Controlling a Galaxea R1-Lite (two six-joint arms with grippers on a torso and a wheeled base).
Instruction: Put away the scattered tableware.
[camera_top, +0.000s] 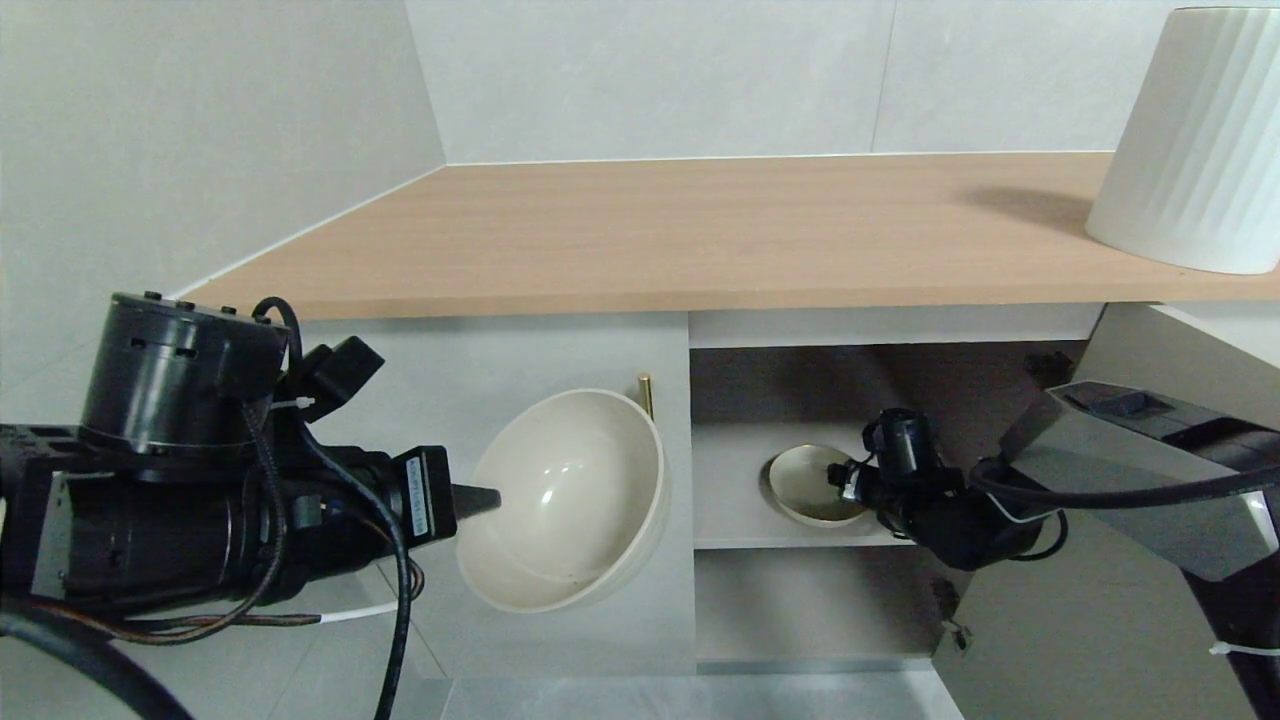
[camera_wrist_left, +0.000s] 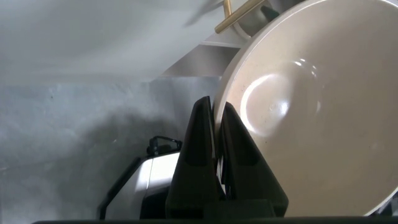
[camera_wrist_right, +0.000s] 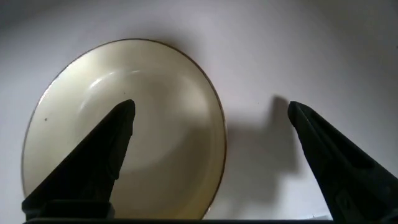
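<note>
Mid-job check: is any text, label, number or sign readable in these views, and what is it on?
Sticker behind the left end effector: it carries print, but too small to read.
Bowl, dish, cabinet, counter, ribbed vessel: no text on any of them.
Nothing readable anywhere.

Head camera looks forward and down at the cabinet (camera_top: 450, 375). Wrist cameras sit close: left on the bowl (camera_top: 565, 500) at seven o'clock, right over the dish (camera_top: 800, 490) at four.
</note>
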